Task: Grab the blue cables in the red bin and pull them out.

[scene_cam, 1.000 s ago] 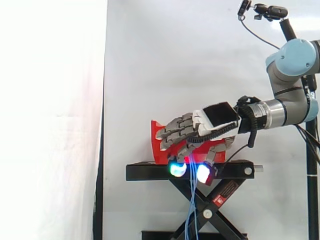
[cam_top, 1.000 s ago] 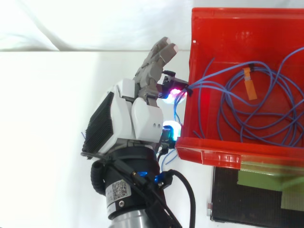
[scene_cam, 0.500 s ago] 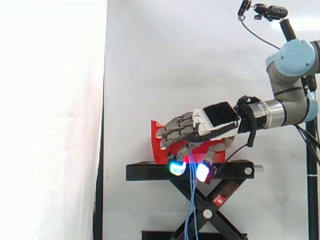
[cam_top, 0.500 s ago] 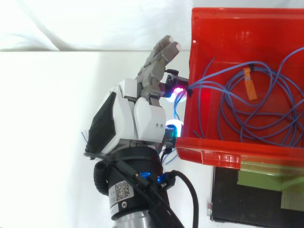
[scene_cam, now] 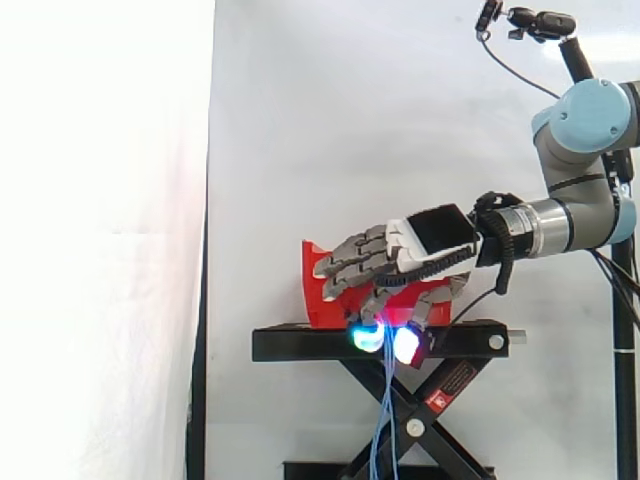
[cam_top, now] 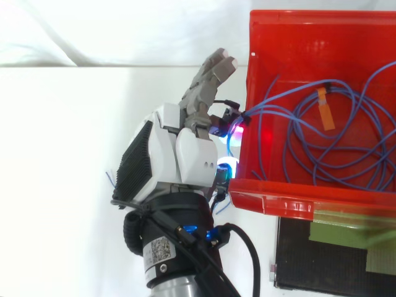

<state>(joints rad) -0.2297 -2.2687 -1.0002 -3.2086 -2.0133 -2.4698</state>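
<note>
1. In the top view the hand (cam_top: 179, 154) sits just beside the red bin's (cam_top: 322, 43) left wall, glowing fingertips (scene_cam: 367, 338) still apart around the blue cables (scene_cam: 384, 400)
2. The cables coil inside the bin, cross that wall and hang past the black scissor stand (scene_cam: 300, 345)

A white curtain (scene_cam: 350, 150) hangs behind a black scissor stand (scene_cam: 300, 345)
</note>
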